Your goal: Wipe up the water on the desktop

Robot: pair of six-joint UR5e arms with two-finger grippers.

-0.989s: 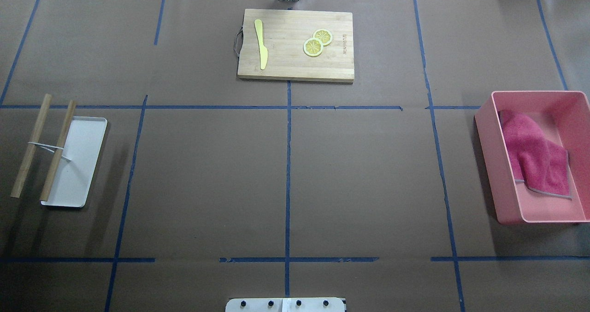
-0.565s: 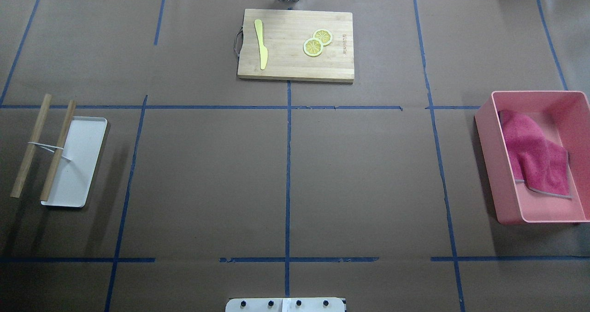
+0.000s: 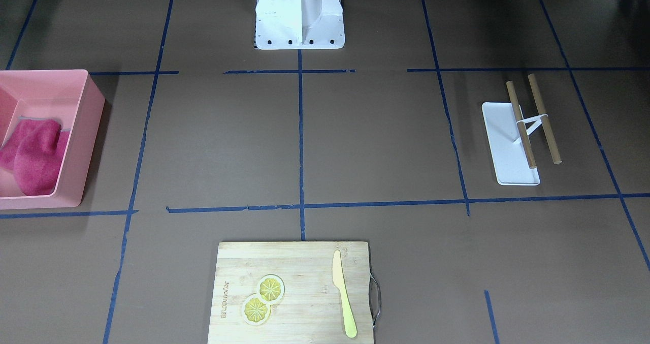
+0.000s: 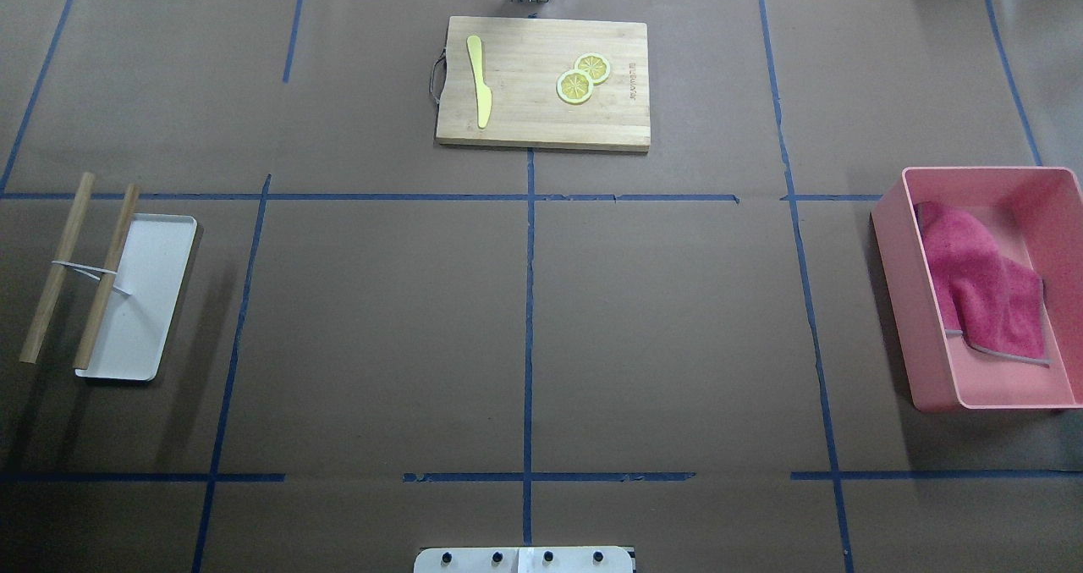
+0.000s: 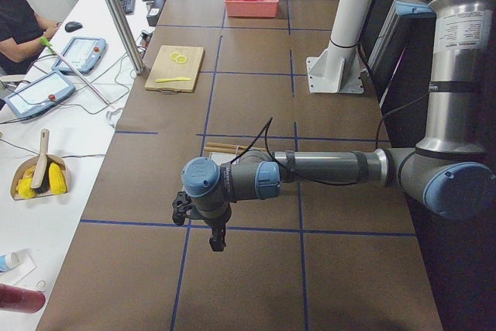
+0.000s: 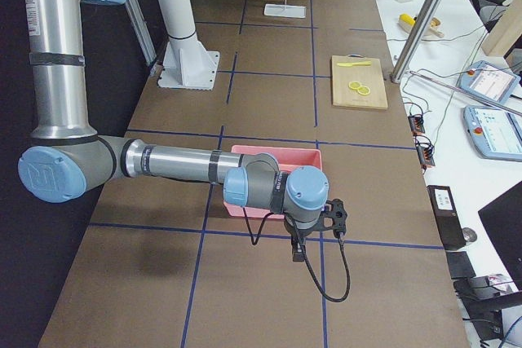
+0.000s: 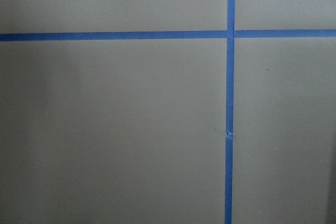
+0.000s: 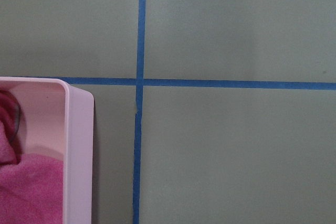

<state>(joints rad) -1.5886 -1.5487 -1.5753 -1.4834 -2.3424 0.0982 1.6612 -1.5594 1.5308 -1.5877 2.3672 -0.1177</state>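
The desktop [image 4: 381, 327] is a dark-brown surface marked with blue tape lines; I see no water on it in any view. A crumpled magenta cloth [image 4: 973, 285] lies in a pink bin [image 4: 897, 302] at the right edge. It also shows in the right wrist view [image 8: 31, 192]. My left gripper [image 5: 198, 226] shows only in the exterior left view, over bare desktop at the left end. My right gripper [image 6: 318, 234] shows only in the exterior right view, just outside the pink bin [image 6: 277, 152]. I cannot tell whether either is open or shut.
A bamboo cutting board [image 4: 541, 82] with a yellow knife [image 4: 479, 82] and two lemon slices [image 4: 582, 78] lies at the far middle. A small white tray [image 4: 140, 302] with two wooden sticks [image 4: 80, 268] sits at the left. The robot base [image 3: 299, 13] stands at the near middle.
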